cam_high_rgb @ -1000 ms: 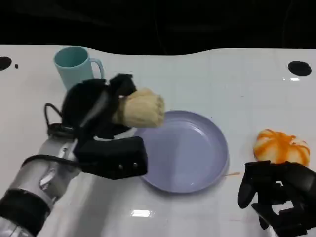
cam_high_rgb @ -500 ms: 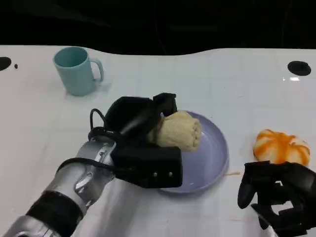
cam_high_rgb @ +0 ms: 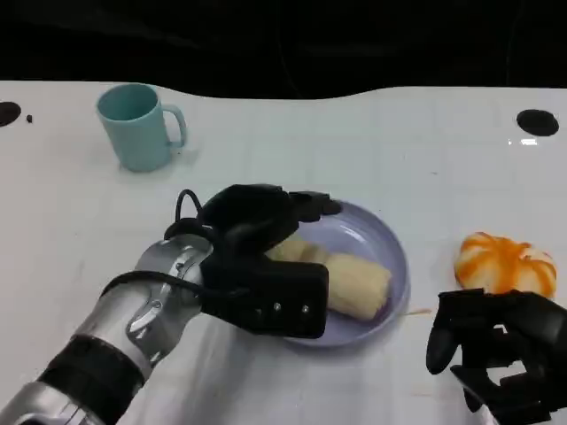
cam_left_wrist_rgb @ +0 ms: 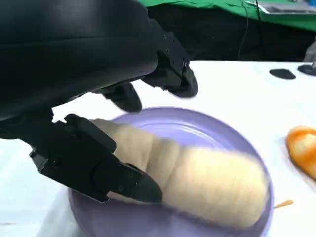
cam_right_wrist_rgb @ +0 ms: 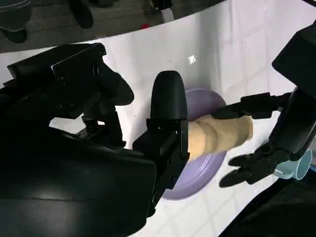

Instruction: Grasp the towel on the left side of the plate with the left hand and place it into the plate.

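Note:
The cream rolled towel [cam_high_rgb: 354, 283] lies on its side inside the lilac plate [cam_high_rgb: 396, 257], reaching toward the plate's right rim. My left hand [cam_high_rgb: 252, 221] hovers over the plate's left half with its fingers spread apart above the towel's left end. In the left wrist view the towel [cam_left_wrist_rgb: 207, 177] rests on the plate [cam_left_wrist_rgb: 197, 128], the upper fingers lifted off it and the thumb close beside it. The right wrist view shows the towel [cam_right_wrist_rgb: 222, 133] on the plate [cam_right_wrist_rgb: 197, 175] with the left hand's fingers [cam_right_wrist_rgb: 256, 103] splayed around it. My right hand [cam_high_rgb: 496, 354] rests near the table's front right, holding nothing.
A teal mug [cam_high_rgb: 137, 124] stands at the back left. An orange-and-white round object [cam_high_rgb: 505, 261] sits right of the plate, just beyond my right hand. Black round marks [cam_high_rgb: 537, 121] dot the white table's far edges.
My left hand carried the towel from left of the plate to above it, then lowered it. The towel now lies flat in the plate and the fingers have spread off it. The right hand stayed still.

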Controlling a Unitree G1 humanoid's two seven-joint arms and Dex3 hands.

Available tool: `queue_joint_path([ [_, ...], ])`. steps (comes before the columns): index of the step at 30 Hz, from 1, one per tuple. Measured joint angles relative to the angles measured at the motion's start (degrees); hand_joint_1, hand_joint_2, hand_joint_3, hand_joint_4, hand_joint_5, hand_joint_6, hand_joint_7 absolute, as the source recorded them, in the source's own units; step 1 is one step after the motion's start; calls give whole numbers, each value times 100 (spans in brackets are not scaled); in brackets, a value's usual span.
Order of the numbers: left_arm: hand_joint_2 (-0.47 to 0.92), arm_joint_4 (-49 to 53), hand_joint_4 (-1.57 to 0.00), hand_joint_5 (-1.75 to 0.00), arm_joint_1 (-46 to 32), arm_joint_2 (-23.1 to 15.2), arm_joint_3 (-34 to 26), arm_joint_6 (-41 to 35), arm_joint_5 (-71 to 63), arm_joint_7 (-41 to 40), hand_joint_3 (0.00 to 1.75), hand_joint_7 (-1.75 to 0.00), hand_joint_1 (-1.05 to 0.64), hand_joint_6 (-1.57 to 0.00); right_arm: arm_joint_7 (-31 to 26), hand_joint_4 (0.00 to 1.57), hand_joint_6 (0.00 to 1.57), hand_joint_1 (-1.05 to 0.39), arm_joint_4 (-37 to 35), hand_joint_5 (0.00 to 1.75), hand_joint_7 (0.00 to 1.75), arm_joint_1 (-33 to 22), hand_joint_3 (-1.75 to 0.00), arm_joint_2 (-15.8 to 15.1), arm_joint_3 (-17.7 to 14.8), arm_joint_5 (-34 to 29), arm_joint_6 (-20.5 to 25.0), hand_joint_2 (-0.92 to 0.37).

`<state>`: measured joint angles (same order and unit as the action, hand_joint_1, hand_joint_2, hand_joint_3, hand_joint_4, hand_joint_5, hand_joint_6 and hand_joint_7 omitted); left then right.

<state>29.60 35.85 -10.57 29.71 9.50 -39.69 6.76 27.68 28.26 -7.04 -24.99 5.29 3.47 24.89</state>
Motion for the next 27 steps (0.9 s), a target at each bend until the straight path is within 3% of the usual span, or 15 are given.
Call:
queue_joint_path([
  [9, 92, -498, -9, -37, -7, -265, 81, -55, -307, 42, 9, -1, -82, -14, 7, 67, 66, 9, -1, 169, 144, 2, -101, 0, 0, -1, -1, -64],
  [20, 92, -1798, -26, -48, -619, -998, -578, 43, 444, 748, 11, -7, -72, -29, -7, 67, 65, 10, 4, 168, 144, 35, -100, -1, 8, -29, 22, -65],
  [24, 92, -2419, -61, -51, -1096, -1051, -964, -286, 1000, 1114, 15, -8, -39, -56, -8, 67, 65, 9, 18, 169, 144, 50, -100, 1, 12, -29, 55, -65],
  [27, 92, -3051, -76, -52, -1563, -981, -1399, -887, 1770, 1486, 19, -12, -26, -73, -11, 67, 65, 9, 28, 169, 144, 51, -100, 2, 16, -32, 84, -65],
])
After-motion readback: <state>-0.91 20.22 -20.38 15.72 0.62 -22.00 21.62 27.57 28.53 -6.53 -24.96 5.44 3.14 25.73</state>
